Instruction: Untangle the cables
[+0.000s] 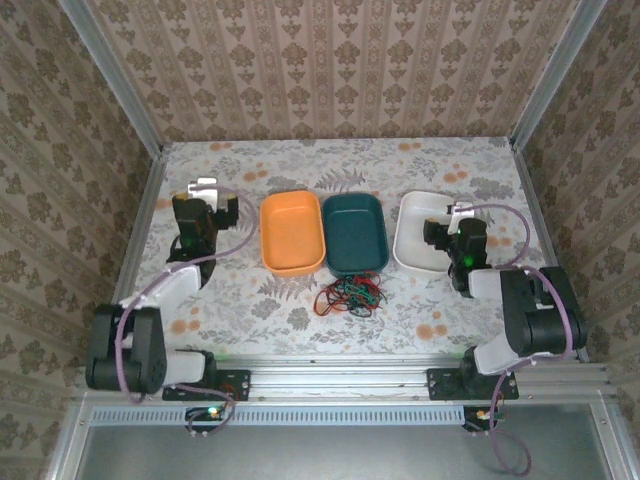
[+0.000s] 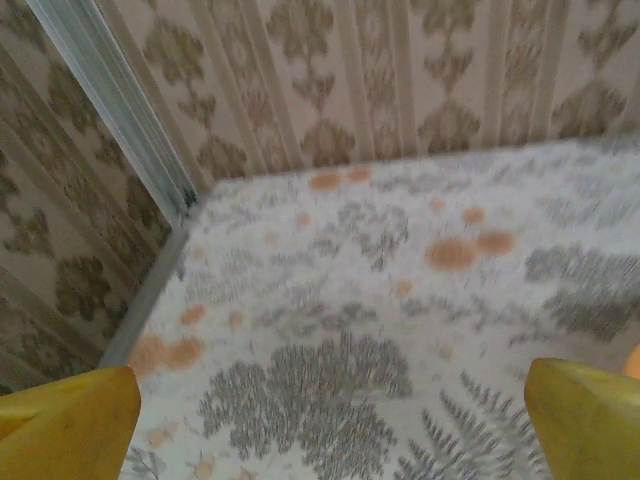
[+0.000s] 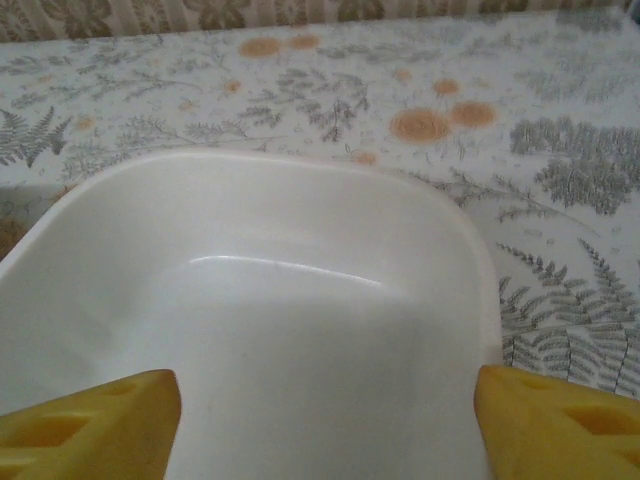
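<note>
- Cables [image 1: 348, 294]: red, green and dark strands are lying in one tangled heap on the counter [image 1: 250, 295]. The heap is sitting just in front of the teal tray [image 1: 355, 235], toward the near edge, between the two arms and touching neither.
- Orange tray [image 1: 292, 235] is sitting directly left of the teal tray, long sides close together. I cannot tell whether they are touching.
- White tray [image 1: 410, 228] is sitting right of the teal tray, slightly apart from it.
- Left arm [image 1: 150, 300] is reaching up the left side of the counter, with its wrist beside the orange tray and well apart from the cables.
- Left fingers [image 2: 70, 425] are standing wide apart and gripping nothing. The yellow pads are showing at both lower corners of the wrist view, with patterned counter and the far-left wall corner between them.
- Right arm [image 1: 530, 310] is bending in from the right, its wrist hanging over the right part of the white tray.
- Right fingers [image 3: 90, 425] are also standing wide and holding nothing. The white tray's hollow is lying between the pads. I cannot tell whether they are touching the tray.
</note>
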You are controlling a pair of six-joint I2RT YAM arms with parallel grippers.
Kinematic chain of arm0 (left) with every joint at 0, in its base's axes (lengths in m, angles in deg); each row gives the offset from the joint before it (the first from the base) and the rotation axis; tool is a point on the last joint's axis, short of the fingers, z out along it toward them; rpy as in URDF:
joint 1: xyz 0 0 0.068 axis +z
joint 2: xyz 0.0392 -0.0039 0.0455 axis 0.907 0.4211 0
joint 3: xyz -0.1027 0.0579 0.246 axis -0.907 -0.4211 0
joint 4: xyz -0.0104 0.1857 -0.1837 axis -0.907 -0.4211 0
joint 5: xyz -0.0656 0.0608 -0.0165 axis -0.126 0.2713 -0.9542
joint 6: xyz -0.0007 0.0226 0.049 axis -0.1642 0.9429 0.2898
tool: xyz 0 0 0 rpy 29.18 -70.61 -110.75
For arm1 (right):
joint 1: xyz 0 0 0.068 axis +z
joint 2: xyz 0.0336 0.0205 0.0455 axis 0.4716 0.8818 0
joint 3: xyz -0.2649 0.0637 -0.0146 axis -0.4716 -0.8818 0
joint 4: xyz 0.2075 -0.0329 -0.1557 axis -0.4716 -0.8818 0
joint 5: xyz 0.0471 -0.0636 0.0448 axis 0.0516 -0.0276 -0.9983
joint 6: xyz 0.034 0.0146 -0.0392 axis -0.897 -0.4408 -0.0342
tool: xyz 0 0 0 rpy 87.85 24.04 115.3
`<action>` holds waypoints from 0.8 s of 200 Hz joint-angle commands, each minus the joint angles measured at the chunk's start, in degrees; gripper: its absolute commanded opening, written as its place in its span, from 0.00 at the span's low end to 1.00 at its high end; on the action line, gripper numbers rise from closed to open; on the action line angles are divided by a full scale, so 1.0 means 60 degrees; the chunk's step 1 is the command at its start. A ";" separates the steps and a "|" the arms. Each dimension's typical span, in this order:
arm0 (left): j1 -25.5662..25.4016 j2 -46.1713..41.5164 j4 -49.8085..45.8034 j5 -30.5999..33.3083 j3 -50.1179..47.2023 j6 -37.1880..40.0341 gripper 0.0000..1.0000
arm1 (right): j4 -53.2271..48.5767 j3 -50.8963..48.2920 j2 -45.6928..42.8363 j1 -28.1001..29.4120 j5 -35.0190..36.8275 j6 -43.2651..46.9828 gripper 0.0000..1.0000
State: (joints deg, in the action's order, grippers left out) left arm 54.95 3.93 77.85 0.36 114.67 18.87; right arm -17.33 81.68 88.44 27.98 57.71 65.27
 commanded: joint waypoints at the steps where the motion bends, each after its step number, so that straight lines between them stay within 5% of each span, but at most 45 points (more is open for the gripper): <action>1: -0.0742 -0.0605 -0.2377 0.1214 0.0562 -0.0639 1.00 | -0.4222 0.2031 -0.1360 0.0183 0.1347 -0.0644 0.75; 14: -0.1957 -0.0796 -0.2852 0.1300 0.0631 -0.0705 1.00 | -0.6188 0.3013 -0.1809 0.0716 0.2457 -0.0990 0.75; 43: -0.5234 -0.0573 -0.3136 0.0131 0.0437 -0.1000 1.00 | -0.8901 0.3993 -0.2474 0.2706 0.1164 -0.0831 0.74; 72: -0.7017 0.0418 -0.3589 -0.1833 0.0917 -0.1761 1.00 | -1.0209 0.4100 -0.2628 0.4875 -0.0571 -0.1148 0.69; 103: -0.7847 0.1410 -0.3737 -0.2653 0.1230 -0.1682 1.00 | -1.0951 0.4129 -0.2131 0.5609 -0.1495 -0.1943 0.51; 160: -0.7804 0.1950 -0.3600 -0.3203 0.1505 -0.1277 1.00 | -1.1044 0.3775 -0.1413 0.5828 -0.1356 -0.2480 0.47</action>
State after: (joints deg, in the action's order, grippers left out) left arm 7.49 14.92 56.14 -15.60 121.03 10.32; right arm -80.65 105.03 77.88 62.60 50.82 52.68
